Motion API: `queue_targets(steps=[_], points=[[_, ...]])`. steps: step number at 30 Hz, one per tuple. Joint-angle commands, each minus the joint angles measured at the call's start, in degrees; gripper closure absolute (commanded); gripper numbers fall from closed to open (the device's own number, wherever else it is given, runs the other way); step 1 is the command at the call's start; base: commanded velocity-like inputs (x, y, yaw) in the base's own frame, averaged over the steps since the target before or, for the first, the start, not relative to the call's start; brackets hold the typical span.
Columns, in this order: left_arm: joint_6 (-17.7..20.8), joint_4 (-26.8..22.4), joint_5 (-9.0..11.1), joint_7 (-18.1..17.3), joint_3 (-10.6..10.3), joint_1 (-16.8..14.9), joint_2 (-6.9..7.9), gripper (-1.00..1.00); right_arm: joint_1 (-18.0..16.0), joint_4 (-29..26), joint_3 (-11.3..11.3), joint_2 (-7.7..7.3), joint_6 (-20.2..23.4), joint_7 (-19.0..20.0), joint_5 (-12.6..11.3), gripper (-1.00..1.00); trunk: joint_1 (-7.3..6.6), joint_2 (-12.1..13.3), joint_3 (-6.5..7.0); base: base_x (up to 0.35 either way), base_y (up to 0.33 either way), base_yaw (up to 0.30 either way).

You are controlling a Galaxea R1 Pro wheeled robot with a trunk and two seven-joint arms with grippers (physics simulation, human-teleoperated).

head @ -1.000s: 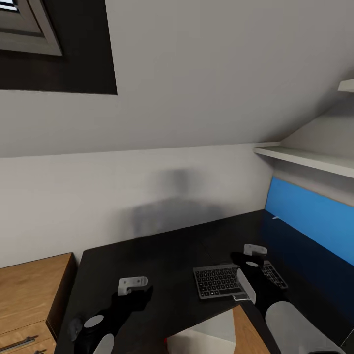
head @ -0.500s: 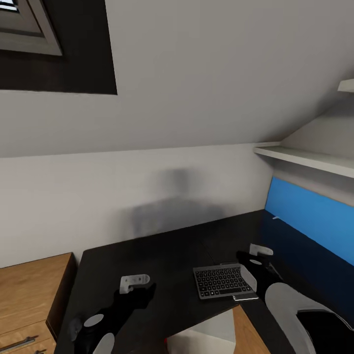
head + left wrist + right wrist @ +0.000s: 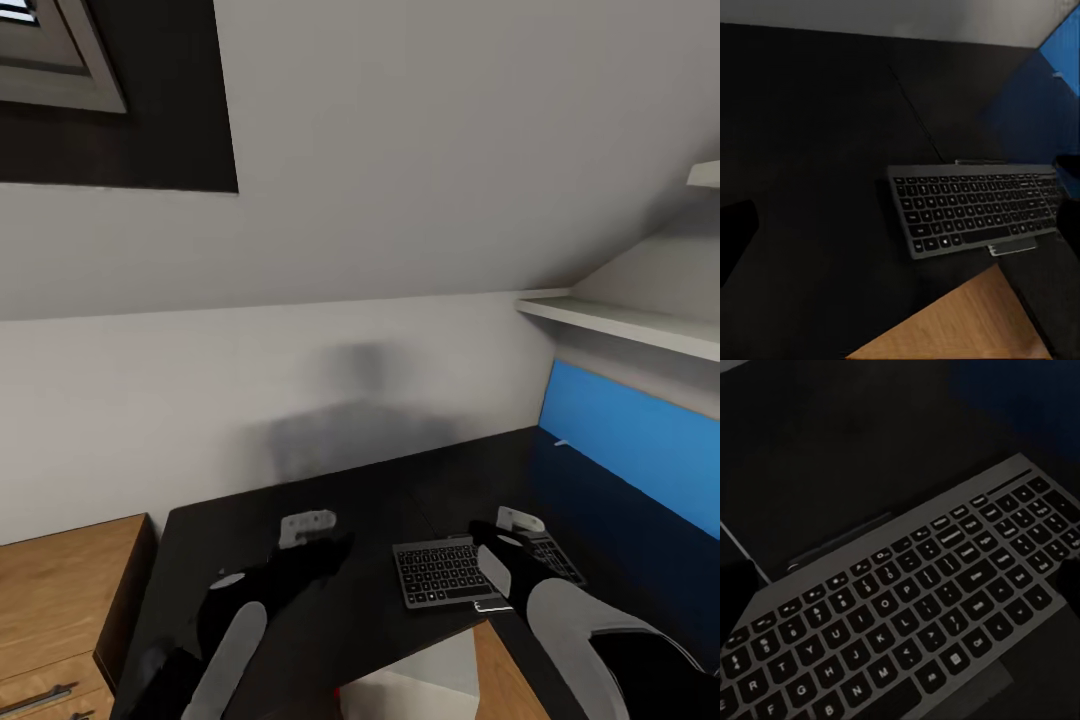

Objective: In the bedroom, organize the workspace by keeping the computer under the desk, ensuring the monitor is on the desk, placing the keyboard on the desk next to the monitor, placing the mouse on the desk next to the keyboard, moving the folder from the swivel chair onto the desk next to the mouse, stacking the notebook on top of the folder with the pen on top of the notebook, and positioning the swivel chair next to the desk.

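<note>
The keyboard point(image 3: 448, 572) lies flat on the black desk point(image 3: 300, 480), close to its front edge, with dark keys in a silver frame. My right gripper point(image 3: 520, 520) hovers just over the keyboard's right end; the right wrist view looks down on the keys point(image 3: 922, 622), and the fingers stand apart with nothing between them. My left gripper point(image 3: 308, 525) is over bare desk to the left of the keyboard point(image 3: 975, 214), open and empty. A white box, the computer point(image 3: 420, 685), shows below the desk's front edge.
The desk's blue back panel point(image 3: 640, 440) runs along the right side, with a white shelf point(image 3: 620, 322) above it. A light wooden drawer chest point(image 3: 60, 590) stands against the desk's left end. A sloped grey wall rises behind.
My left arm has reached forward and to the right, nearer the keyboard. The right arm shifted only slightly over the keyboard's right end. The keyboard has stayed in place.
</note>
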Motion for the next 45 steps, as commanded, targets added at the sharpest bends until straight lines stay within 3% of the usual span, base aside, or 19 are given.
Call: queue_targets(steps=[1,3,8,12,13,14,16,17,19,23,29,36,45], points=[[1.3,0.1,0.5,1.1,0.2,-1.1,-1.15,-1.00,-0.1,0.0,0.3,-0.04,-0.2,-0.1,-0.6,-1.00,0.03,-0.1,-0.14,0.000,0.000,0.000],[4.7,0.3,0.7,3.3,1.5,-4.2,-3.80,-1.00,0.0,0.0,0.3,-0.12,-0.2,-0.2,-0.5,-1.00,0.03,-0.1,-0.14,0.000,0.000,0.000],[11.3,1.9,1.4,7.7,3.1,-10.3,-7.62,-1.00,0.0,-0.1,0.3,-0.22,-0.2,-0.2,-0.5,-1.00,0.03,-0.1,-0.14,0.000,0.000,0.000],[14.4,12.2,3.8,9.7,3.9,-19.3,-7.90,-1.00,0.0,-0.1,0.3,-0.25,-0.2,-0.2,-0.4,-1.00,0.03,-0.1,-0.14,0.000,0.000,0.000],[14.7,18.5,6.7,10.0,4.1,-23.6,-7.90,-1.00,0.0,-0.1,0.3,-0.29,-0.2,-0.2,-0.5,-1.00,0.03,-0.1,-0.14,0.000,0.000,0.000],[14.5,24.5,11.1,10.3,4.2,-27.7,-7.90,-1.00,0.0,0.0,0.3,-0.31,-0.2,-0.2,-0.5,-1.00,0.03,-0.1,-0.14,0.000,0.000,0.000],[13.7,29.3,16.5,10.4,4.4,-31.2,-7.90,-1.00,0.0,0.0,0.3,-0.32,-0.2,-0.2,-0.5,-1.00,0.03,-0.1,-0.14,0.000,0.000,0.000],[11.1,34.0,26.5,10.7,4.7,-35.1,-7.90,-1.00,0.0,0.0,0.3,-0.35,-0.2,-0.2,-0.6,-1.00,0.03,-0.1,-0.14,0.000,0.000,0.000],[10.2,34.8,29.5,10.6,4.7,-36.1,-7.90,-1.00,0.0,0.0,0.3,-0.39,-0.3,-0.2,-0.6,-1.00,0.03,-0.1,-0.14,0.000,0.000,0.000],[9.3,34.7,33.2,10.4,4.8,-37.3,-7.90,-1.00,0.0,0.0,0.3,-0.46,-0.4,-0.3,-0.6,-1.00,0.03,-0.1,-0.14,0.000,0.000,0.000],[9.0,34.7,35.0,10.2,4.6,-37.8,-6.65,-1.00,0.0,0.0,0.3,-0.84,-0.4,-0.3,-0.6,-1.00,0.03,-0.1,-0.14,0.000,0.000,0.000],[8.8,34.8,35.2,10.4,3.6,-37.8,-6.06,-1.00,0.0,-0.1,0.3,-1.91,-0.4,-0.4,-0.7,-1.00,1.56,-2.9,-1.39,0.000,0.000,0.000],[8.6,36.7,35.2,10.3,3.5,-37.8,-4.70,-1.00,0.0,-0.2,0.3,-2.26,-0.4,-0.3,-1.0,-1.00,3.54,-6.5,-3.01,0.000,0.000,0.000]])
